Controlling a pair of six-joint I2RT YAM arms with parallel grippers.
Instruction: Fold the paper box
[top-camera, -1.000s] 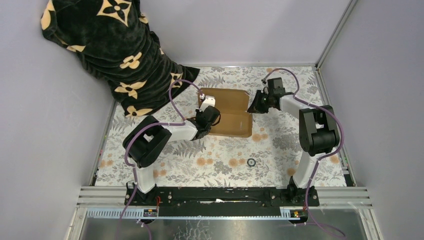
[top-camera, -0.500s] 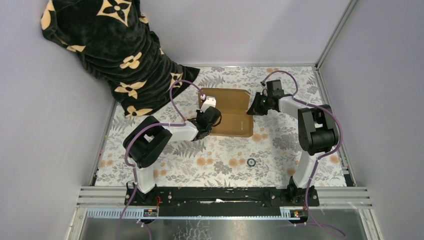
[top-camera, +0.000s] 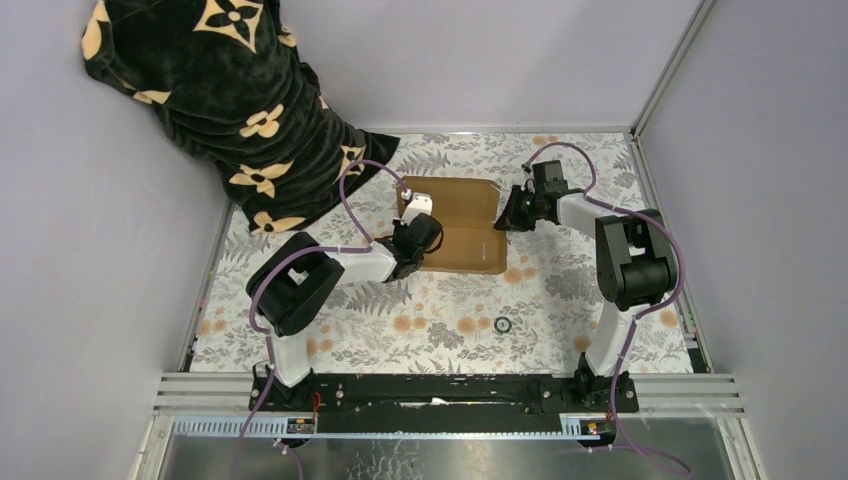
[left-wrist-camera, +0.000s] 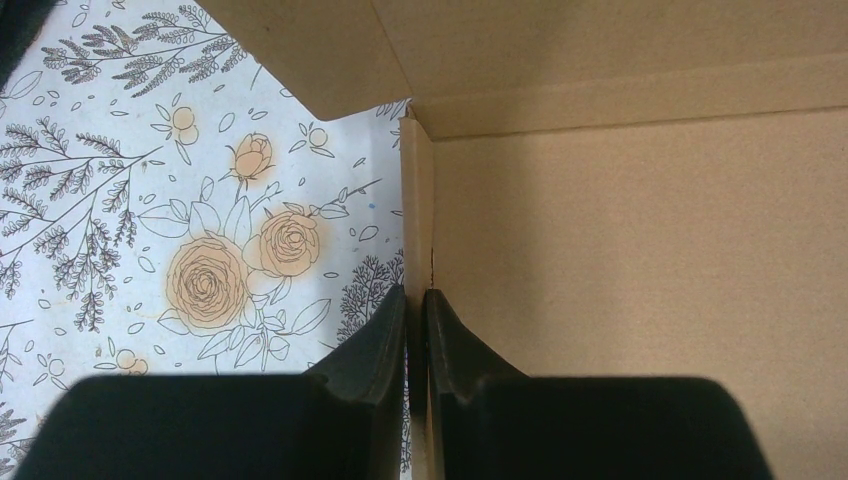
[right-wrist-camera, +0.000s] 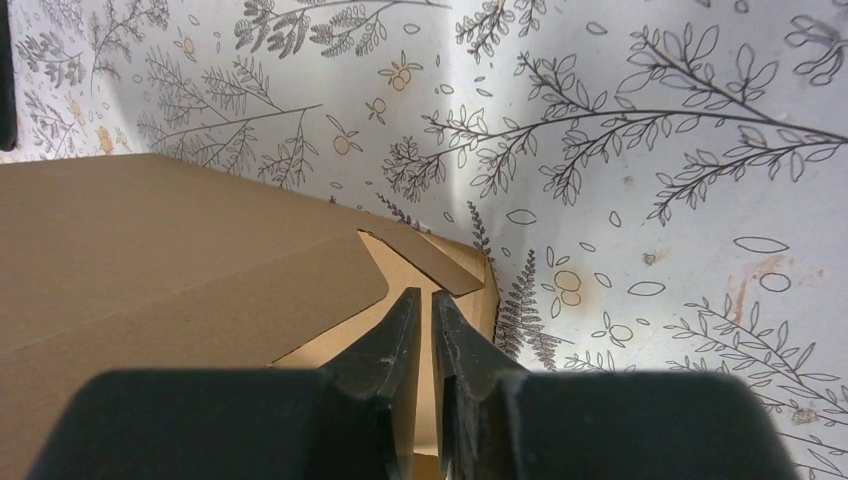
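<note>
The paper box (top-camera: 465, 215) lies on the floral table (top-camera: 450, 310) (between both arms); the left gripper (left-wrist-camera: 415, 300) pinches its upright left flap; the right gripper (right-wrist-camera: 421, 300) clamps its right edge.

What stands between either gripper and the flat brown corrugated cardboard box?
Nothing visible. The left gripper pinches an upright flap of the brown cardboard box; the right gripper is closed on its opposite edge.
</note>
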